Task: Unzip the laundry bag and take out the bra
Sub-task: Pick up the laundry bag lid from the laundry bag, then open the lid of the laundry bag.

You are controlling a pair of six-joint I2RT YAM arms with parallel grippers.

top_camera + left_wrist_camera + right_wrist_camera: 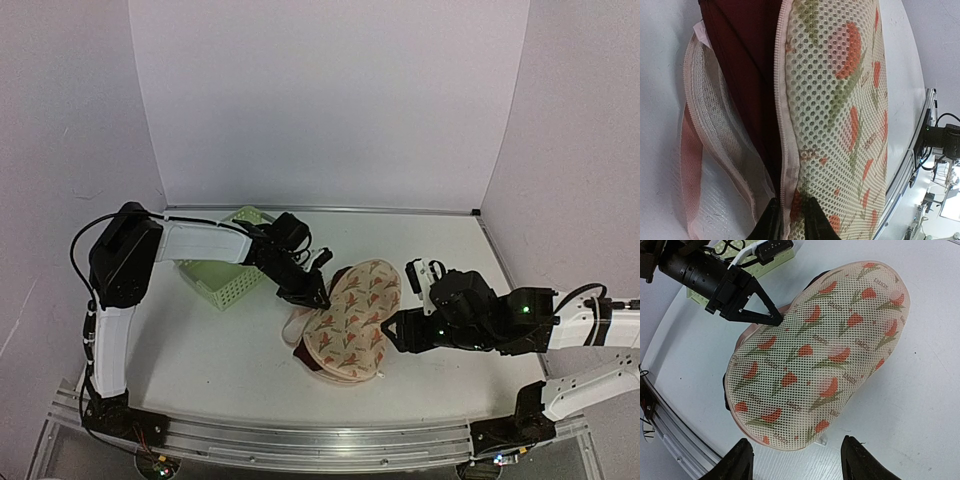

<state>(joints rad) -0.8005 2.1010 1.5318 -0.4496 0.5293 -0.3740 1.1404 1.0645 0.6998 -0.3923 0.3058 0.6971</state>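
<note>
The right gripper (799, 460) is hovering partly open just beside the cream, flower-printed mesh laundry bag (825, 360) lying on the white table (200, 350). The left gripper (792, 225) is pinching the bag's pink-edged upper rim, with the dark maroon bra (745, 65) showing inside. A light green lattice basket (235, 275) is sitting behind.

White table (200, 360), matte, plain. Two things lie on it. Laundry bag (362, 318) at mid-table: cream mesh, red and green flower print, pale pink edging. Its domed top half faces up, its lower half lies flat on the surface, and the rim gapes along the left side. Light green lattice basket (236, 286) at rear left, upright, near the bag but not touching it.
</note>
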